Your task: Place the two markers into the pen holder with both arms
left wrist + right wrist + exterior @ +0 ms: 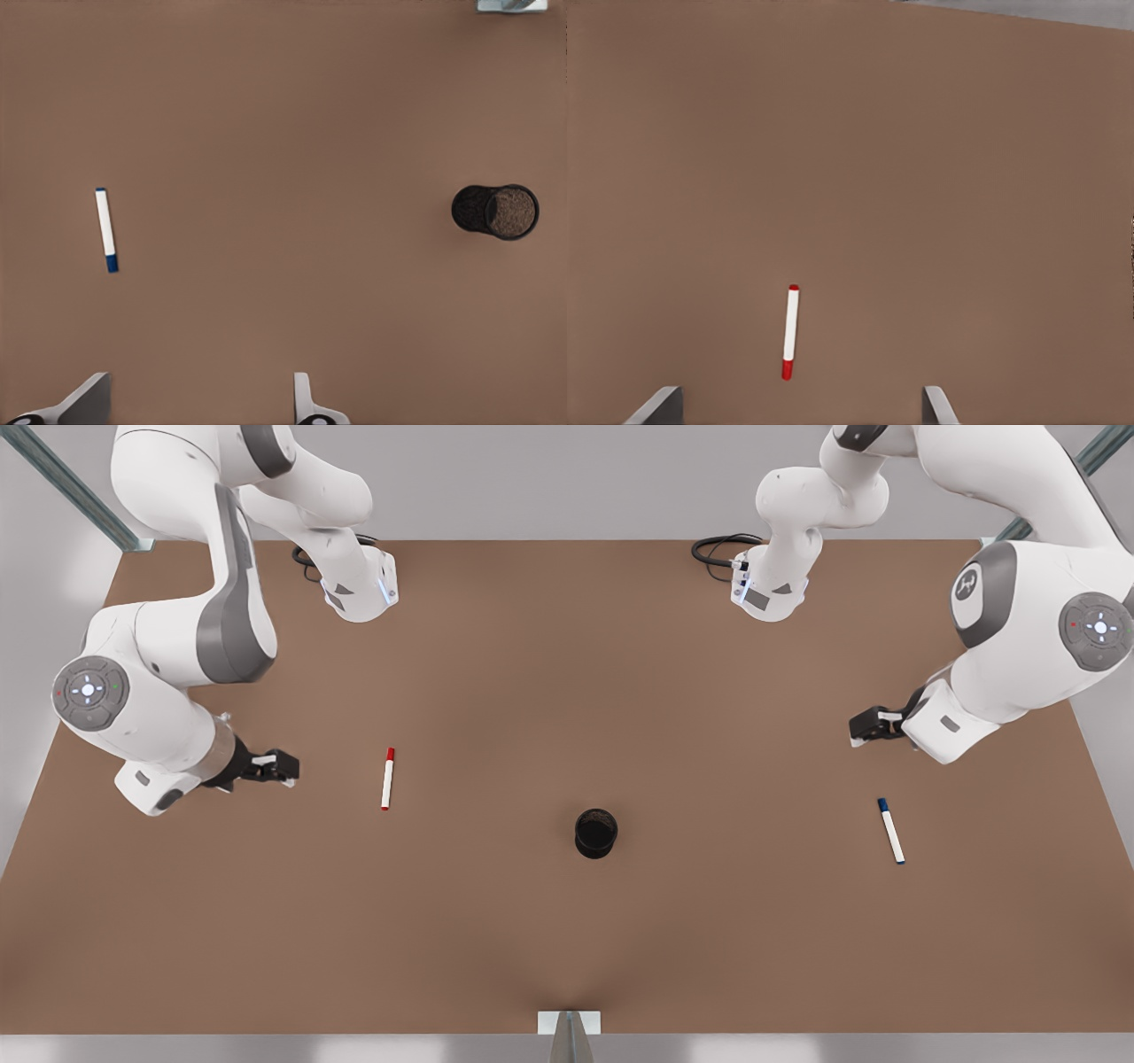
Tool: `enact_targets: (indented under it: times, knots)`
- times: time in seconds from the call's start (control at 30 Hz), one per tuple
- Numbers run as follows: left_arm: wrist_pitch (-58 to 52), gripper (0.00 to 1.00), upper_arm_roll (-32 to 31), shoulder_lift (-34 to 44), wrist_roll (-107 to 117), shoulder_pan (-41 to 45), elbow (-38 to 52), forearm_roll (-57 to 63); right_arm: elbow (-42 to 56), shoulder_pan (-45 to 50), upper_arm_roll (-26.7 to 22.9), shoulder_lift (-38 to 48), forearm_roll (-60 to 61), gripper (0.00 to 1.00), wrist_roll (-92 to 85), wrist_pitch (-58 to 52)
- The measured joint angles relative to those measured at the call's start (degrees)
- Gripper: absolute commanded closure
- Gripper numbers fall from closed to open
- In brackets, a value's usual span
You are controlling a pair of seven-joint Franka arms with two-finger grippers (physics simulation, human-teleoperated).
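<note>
Nothing is in the cup (595, 833) yet: the red marker (387, 779) lies flat well to its left in the front view, the blue marker (891, 831) well to its right, and the right gripper (285, 767) and left gripper (858, 730) hover near them, fingers apart and empty.

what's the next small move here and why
Probably lower each open end effector onto its nearest marker. The left end effector hangs above the table near the blue marker, the right end effector near the red marker. Both markers lie flat on the table, apart from the pen holder, so neither is grasped yet.
</note>
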State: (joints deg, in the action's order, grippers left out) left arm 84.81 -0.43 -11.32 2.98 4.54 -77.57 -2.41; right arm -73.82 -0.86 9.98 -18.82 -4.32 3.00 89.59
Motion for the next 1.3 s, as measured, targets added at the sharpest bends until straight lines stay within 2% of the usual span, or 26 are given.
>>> enact_targets:
  times: [0.07,0.17,0.3,0.4,0.5,0.63,0.97,1.1,1.13,1.17,1.23,1.3]
  knots:
    - [2.2,0.00,0.3,-0.7,-0.8,-0.4,-2.3,0.0,-0.2,-0.3,-0.1,-0.1,0.0,0.00,0.2,0.9]
    - [12.1,0.00,4.8,-4.6,-1.8,-2.9,-12.3,0.0,-0.3,-0.4,-0.1,-0.2,0.1,0.00,0.4,1.9]
    - [26.9,0.00,6.5,-13.6,-4.6,-8.8,-15.0,-2.5,-0.5,-1.1,-0.1,-1.6,0.1,0.00,0.7,3.4]
    - [36.1,0.00,6.8,-18.9,-8.9,-12.2,-15.1,-7.3,-7.4,-3.4,0.0,-5.0,0.8,0.00,0.7,8.1]
    - [42.3,0.00,7.9,-23.1,-12.9,-13.3,-15.2,-9.5,-20.1,-3.2,0.3,-3.7,1.1,0.00,0.9,14.5]
    - [47.8,0.00,9.4,-27.4,-18.1,-13.6,-15.2,-10.5,-33.2,-3.4,1.3,-0.8,1.3,0.00,1.6,22.4]
    - [54.2,0.00,9.5,-31.1,-23.4,-11.9,-17.2,-11.2,-36.2,-0.3,2.0,-10.6,1.3,0.00,5.5,36.8]
    - [56.5,0.00,9.5,-33.2,-23.6,-12.0,-16.7,-11.0,-39.5,-0.8,2.1,-12.1,1.4,0.07,6.9,40.5]
    - [57.0,0.08,9.5,-33.4,-23.6,-12.0,-16.6,-11.0,-40.7,-0.6,2.0,-12.2,1.4,0.10,7.2,41.7]
    - [57.4,0.27,9.5,-33.5,-23.7,-12.0,-16.6,-10.9,-41.4,-0.4,2.1,-12.3,1.4,0.16,7.6,42.6]
    - [58.0,0.33,9.5,-33.7,-23.7,-12.0,-16.6,-10.9,-42.2,0.2,2.1,-12.3,1.4,0.25,8.4,44.1]
    - [58.5,0.42,9.5,-33.8,-23.8,-12.0,-16.6,-10.8,-42.5,0.5,2.1,-12.2,1.4,0.39,9.0,45.2]
